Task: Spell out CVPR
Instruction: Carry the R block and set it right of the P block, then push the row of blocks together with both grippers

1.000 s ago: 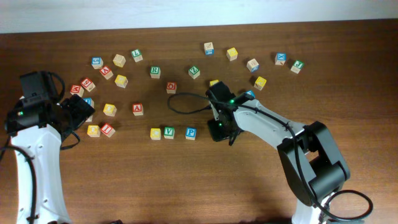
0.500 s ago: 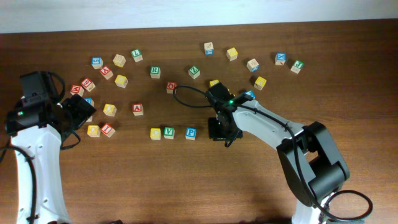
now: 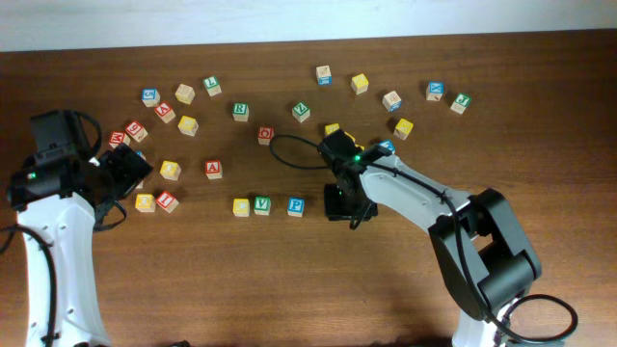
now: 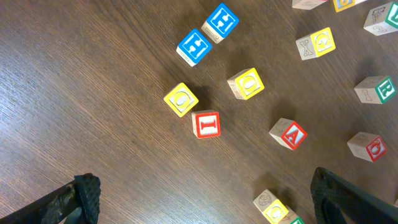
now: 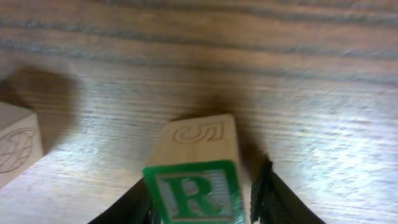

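**Three letters lined up, the R is landing in the last spot**

On the far left, the left end effector (image 3: pixel 123 173) hangs with its jaws spread wide and nothing in them. It is near a bunch of loose cubes (image 3: pixel 170 170) that are not part of the word. More loose cubes lie along the top of the counter (image 3: pixel 289 289).

Lower down, near the middle, a short row has been made. First comes the yellow cube (image 3: pixel 241 206). It sits where the C belongs, but its letter is too small to read. The green V cube (image 3: pixel 262 205) sits just beside it. Next comes the blue P cube (image 3: pixel 295 205), with a small gap before it.

To the right of the P is the right end effector (image 3: pixel 339 204). From above it hides what is under it. Its wrist view shows the green R cube (image 5: pixel 196 180) standing on the wood with the R facing the camera. The fingers (image 5: pixel 264 196) stand on each side of the cube. A thin dark gap shows on one side, so I cannot tell if it is gripped or already let go.

So the word looks almost done. I think what is left is to let go of the R, lift away without bumping it, and maybe close the gaps so the row reads C, V, P, R.
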Motion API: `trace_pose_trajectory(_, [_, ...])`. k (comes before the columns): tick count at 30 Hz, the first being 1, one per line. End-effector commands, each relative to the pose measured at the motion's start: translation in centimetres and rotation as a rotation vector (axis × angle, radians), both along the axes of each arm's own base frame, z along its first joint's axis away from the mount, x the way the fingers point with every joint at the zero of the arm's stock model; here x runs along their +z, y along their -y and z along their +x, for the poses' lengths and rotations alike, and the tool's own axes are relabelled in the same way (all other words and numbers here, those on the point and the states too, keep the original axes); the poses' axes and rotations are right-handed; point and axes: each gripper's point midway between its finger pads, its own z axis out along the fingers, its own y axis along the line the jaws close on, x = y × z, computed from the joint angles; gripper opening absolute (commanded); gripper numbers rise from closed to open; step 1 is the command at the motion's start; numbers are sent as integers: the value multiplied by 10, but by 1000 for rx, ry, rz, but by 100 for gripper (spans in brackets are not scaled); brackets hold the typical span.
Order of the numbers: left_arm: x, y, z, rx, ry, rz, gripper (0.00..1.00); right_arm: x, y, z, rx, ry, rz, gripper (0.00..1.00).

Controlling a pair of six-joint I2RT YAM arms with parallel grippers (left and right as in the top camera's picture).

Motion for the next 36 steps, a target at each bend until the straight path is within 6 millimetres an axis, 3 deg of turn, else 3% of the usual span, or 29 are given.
trace_pose_trajectory(1, [1,1,2,6,10,-14,99,-1,4,9,166,59,-56,41])
trace_pose_trajectory(4, [1,1,2,6,10,-14,99,-1,-1,12,181,74,-31,33])
trace_pose_trajectory(13, [1,1,1,6,6,-15,99,0,-11,10,52,46,30,29])
trace_pose_trajectory(16, [1,1,1,6,6,-15,99,0,-10,11,95,53,26,36])
trace_pose_trajectory(18, [0,1,1,5,6,-16,99,2,-10,11,98,52,25,49])
trace_pose_trajectory(21, [-1,12,5,-80,-4,-3,99,23,-14,18,99,79,39,54])
trace_pose_trajectory(22, [-4,21,9,-121,-12,0,96,38,-17,23,98,95,47,55])
trace_pose_trajectory(25, [-21,41,20,-211,-53,-2,72,70,-16,32,111,105,47,56])
trace_pose_trajectory(27, [-40,54,24,-265,-114,-12,48,96,0,39,101,93,26,56])
trace_pose_trajectory(28, [-58,63,26,-300,-167,-23,27,108,14,43,118,86,15,56])
trace_pose_trajectory(31, [-91,80,28,-372,-263,-36,3,117,49,51,81,61,-3,56])
trace_pose_trajectory(34, [-122,99,29,-469,-341,-37,0,109,85,45,23,-11,-27,38])
trace_pose_trajectory(36, [-138,113,26,-508,-389,-41,0,97,98,38,-8,-51,-37,29])
